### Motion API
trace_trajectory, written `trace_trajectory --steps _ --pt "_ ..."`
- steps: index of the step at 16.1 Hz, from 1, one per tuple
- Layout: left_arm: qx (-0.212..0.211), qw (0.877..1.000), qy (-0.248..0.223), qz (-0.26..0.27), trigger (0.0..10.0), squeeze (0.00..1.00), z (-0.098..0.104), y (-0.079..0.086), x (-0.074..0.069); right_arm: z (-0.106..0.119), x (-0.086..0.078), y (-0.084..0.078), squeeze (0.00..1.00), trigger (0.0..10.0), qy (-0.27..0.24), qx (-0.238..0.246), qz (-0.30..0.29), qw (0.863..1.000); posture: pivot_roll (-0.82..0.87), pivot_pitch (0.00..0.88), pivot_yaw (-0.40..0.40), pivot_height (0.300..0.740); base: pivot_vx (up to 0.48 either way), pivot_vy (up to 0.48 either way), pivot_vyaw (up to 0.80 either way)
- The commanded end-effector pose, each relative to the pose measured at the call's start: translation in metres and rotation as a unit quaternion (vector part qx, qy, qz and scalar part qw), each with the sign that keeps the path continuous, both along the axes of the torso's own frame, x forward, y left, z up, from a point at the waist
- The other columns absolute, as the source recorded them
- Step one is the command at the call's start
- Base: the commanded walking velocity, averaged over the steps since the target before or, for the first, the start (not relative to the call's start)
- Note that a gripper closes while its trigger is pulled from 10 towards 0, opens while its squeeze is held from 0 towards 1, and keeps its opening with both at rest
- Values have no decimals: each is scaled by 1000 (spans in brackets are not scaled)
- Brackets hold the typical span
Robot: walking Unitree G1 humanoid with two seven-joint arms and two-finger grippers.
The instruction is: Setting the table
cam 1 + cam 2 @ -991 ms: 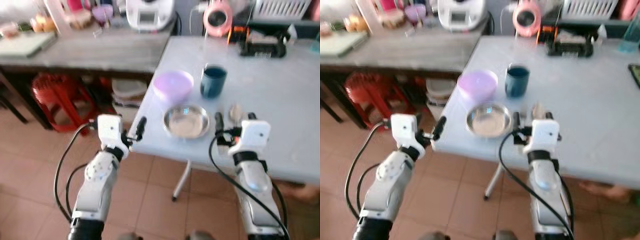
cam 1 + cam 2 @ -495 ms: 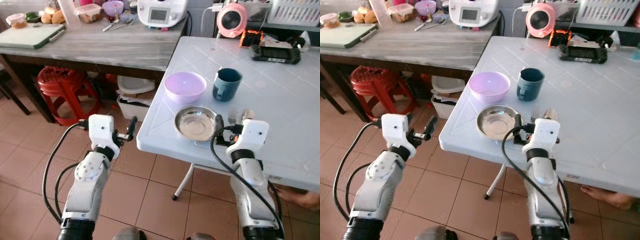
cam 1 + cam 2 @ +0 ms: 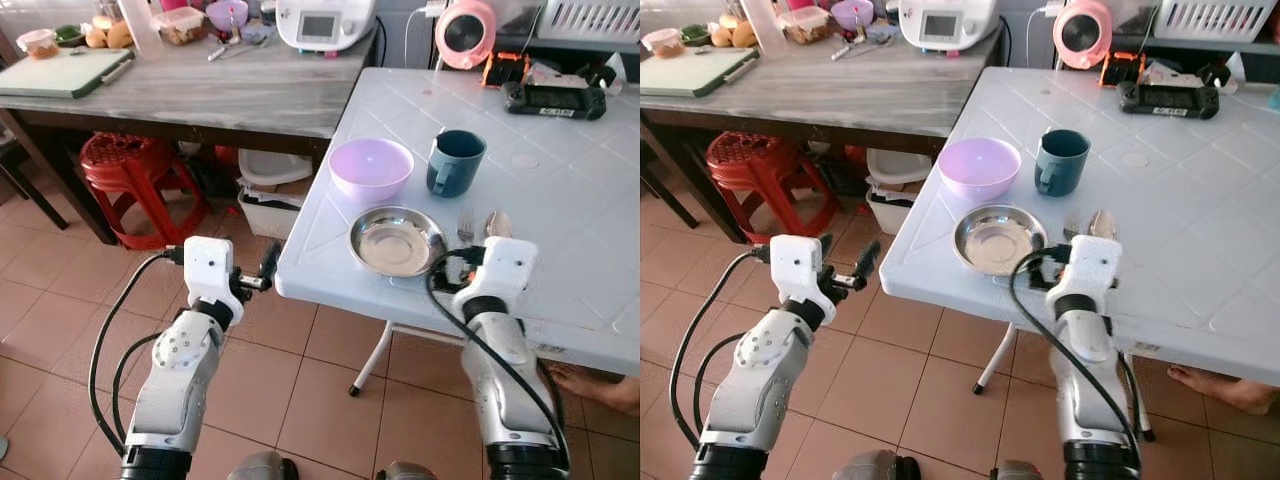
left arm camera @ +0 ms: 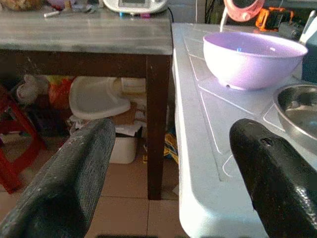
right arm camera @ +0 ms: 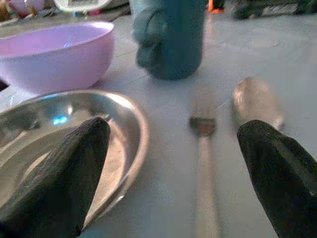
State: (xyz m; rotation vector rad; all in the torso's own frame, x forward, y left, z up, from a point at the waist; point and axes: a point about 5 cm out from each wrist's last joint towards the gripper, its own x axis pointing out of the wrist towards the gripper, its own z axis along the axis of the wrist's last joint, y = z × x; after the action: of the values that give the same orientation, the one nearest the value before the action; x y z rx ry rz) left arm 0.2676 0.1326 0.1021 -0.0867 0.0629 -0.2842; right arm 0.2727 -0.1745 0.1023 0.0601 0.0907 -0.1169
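Note:
On the white table (image 3: 560, 260) a purple bowl (image 3: 370, 168) and a teal mug (image 3: 455, 163) stand behind a steel plate (image 3: 396, 240). A fork (image 3: 465, 232) and spoon (image 3: 497, 223) lie right of the plate. My right gripper (image 3: 465, 258) hovers open at the table's near edge, one finger over the plate's rim (image 5: 64, 139), the other at the spoon's handle. My left gripper (image 3: 250, 262) is open and empty off the table's left corner, facing the bowl (image 4: 252, 57).
A wooden counter (image 3: 200, 90) with a cutting board and an appliance runs along the left, with a red stool (image 3: 125, 170) and a white bin (image 3: 270, 185) under it. A pink fan (image 3: 465, 35) and a black device (image 3: 555, 97) sit at the table's far side. A person's foot (image 3: 600, 385) rests on the floor at right.
The camera has shifted and the picture has sharpened. The right arm sits lower by the table's edge. The grippers stay open and the tableware has not moved.

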Motion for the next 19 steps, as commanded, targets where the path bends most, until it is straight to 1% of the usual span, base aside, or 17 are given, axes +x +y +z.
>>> trace_trajectory --steps 1,3,6,8,12,13,14,15,16,18,19 --pt "7 1000 -1 1 10000 0 3 3 -1 5 3 8 0 10000 -3 9 20 1000 -18 63 94 740 0 0 0" --pt "9 1000 0 2 10000 0 3 5 -1 8 3 13 0 10000 -2 6 35 999 -17 71 94 740 0 0 0" --pt "11 1000 4 4 10000 0 3 5 -2 7 2 20 0 10000 12 14 51 999 -18 81 95 740 0 0 0" --pt "11 1000 6 2 10000 0 2 4 -3 6 1 21 0 10000 25 35 50 998 -18 84 95 740 0 0 0" --pt "13 1000 8 2 10000 0 3 4 -3 5 4 22 0 9882 35 38 65 997 -19 84 94 740 0 0 0" --pt "13 1000 8 3 10000 0 3 4 -3 6 4 22 0 7176 37 39 68 996 -19 86 94 740 0 0 0" --pt "13 1000 7 4 10000 0 3 4 -2 6 6 23 0 4863 39 43 72 996 -20 86 93 740 0 0 0" --pt "14 1000 7 4 10000 0 3 4 -2 6 6 23 0 3725 42 45 75 995 -20 85 93 740 0 0 0" --pt "14 1000 6 4 10000 0 3 4 -2 6 7 24 0 1725 43 50 75 995 -20 83 92 740 0 0 0" --pt "14 1000 6 4 10000 0 3 4 -2 5 7 24 0 0 48 59 75 994 -20 82 92 740 0 0 0" --pt "14 1000 5 4 10000 0 3 4 -2 5 7 24 0 0 53 67 74 994 -21 80 92 740 0 0 0"
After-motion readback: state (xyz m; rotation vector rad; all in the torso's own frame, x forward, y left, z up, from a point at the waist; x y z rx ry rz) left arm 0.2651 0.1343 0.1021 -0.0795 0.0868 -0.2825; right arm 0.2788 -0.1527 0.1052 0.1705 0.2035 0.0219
